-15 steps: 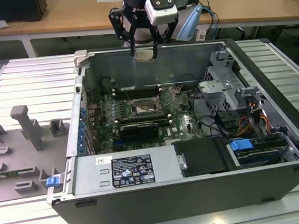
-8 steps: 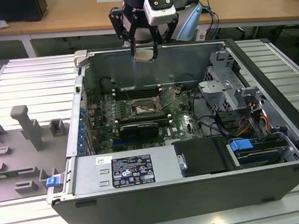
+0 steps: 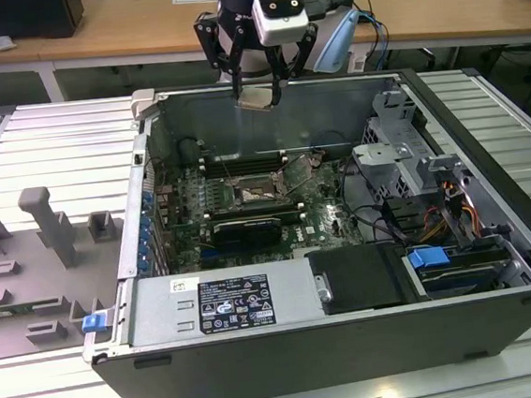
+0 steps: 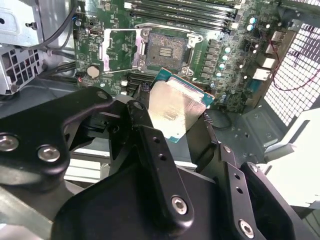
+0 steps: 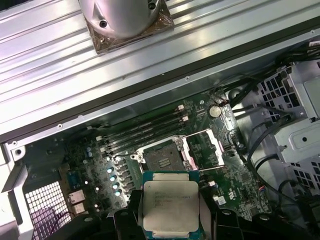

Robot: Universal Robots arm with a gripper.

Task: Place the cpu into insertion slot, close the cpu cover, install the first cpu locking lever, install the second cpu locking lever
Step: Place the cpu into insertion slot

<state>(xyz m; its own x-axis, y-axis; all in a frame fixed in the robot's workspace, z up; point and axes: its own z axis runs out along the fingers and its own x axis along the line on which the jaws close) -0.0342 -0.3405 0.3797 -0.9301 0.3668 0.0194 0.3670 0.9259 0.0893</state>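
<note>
The open computer case (image 3: 264, 378) lies on its side. The gripper (image 3: 257, 94) hangs high over its far wall, fingers clamped on opposite edges of the cpu (image 5: 170, 206). The insertion slot (image 5: 162, 159) sits bare on the green board, well below. The cpu cover (image 5: 202, 150) stands swung open at the exterior view's right of it. The chip likely wants lowering flat and square, clear of that cover, then releasing without pressing. The case rests on a ribbed metal table (image 3: 44, 145), with grey fixture blocks (image 3: 46, 220) at the exterior view's left and wooden desks (image 3: 118, 39) beyond.
</note>
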